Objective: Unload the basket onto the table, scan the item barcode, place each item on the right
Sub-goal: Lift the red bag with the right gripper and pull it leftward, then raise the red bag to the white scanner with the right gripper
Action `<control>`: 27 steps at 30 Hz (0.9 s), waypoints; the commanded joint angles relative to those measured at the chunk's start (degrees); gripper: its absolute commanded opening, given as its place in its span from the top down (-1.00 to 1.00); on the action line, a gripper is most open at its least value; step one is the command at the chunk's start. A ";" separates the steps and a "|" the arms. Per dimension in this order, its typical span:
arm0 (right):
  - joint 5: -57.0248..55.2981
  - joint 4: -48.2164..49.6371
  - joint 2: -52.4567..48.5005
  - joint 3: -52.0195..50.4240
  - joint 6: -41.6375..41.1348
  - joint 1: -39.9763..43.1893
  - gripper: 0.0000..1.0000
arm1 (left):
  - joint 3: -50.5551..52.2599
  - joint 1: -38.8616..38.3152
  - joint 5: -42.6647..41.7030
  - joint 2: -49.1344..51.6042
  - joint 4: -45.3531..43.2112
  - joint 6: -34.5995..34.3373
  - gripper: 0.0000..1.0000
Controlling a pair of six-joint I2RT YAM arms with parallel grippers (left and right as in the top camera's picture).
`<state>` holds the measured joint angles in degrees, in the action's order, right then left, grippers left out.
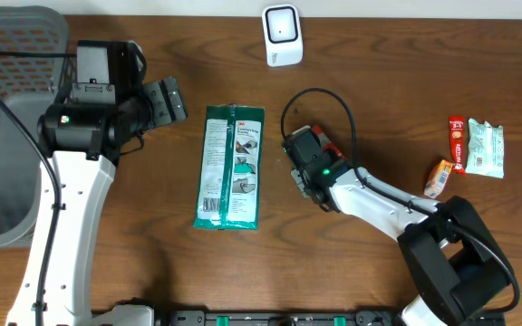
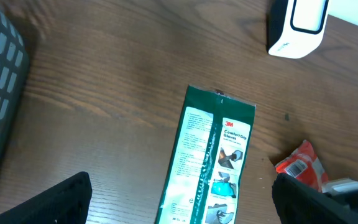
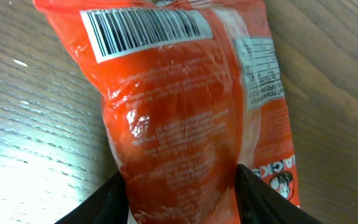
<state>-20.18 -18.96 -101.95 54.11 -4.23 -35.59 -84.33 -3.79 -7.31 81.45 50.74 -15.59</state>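
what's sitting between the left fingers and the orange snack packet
the green glove pack; its upper end lies between the left fingers and the orange snack packet, in the overhead view

1. Place: a robotics lab bench laid out as a mock shop checkout.
2. Wood-grain tabletop (image 1: 379, 81) with two robot arms, the left arm (image 1: 62, 226) and the right arm (image 1: 379, 201).
3. White barcode scanner (image 1: 282, 34), upright at the far edge.
4. Retail goods: green glove pack (image 1: 231, 167), orange snack pack (image 3: 179, 124) with printed barcode, small wrapped snacks (image 1: 485, 148) at right.
5. Grey mesh basket (image 1: 7, 54) at the left edge.
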 commanded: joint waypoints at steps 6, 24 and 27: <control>-0.11 0.00 -2.64 -0.92 1.73 -0.35 0.20 | 0.00 0.24 0.33 -0.11 0.00 0.57 -0.86; 29.66 -7.78 20.50 2.89 -3.52 8.79 0.98 | 0.00 0.24 0.33 -0.11 0.00 0.57 -0.86; 36.39 -12.96 21.35 7.06 -3.45 11.39 0.98 | 0.00 0.24 0.35 -0.11 0.00 0.57 -0.86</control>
<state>3.36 -28.99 -82.17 56.27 -5.93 -26.96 -84.33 -3.79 -7.31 81.45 50.74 -15.59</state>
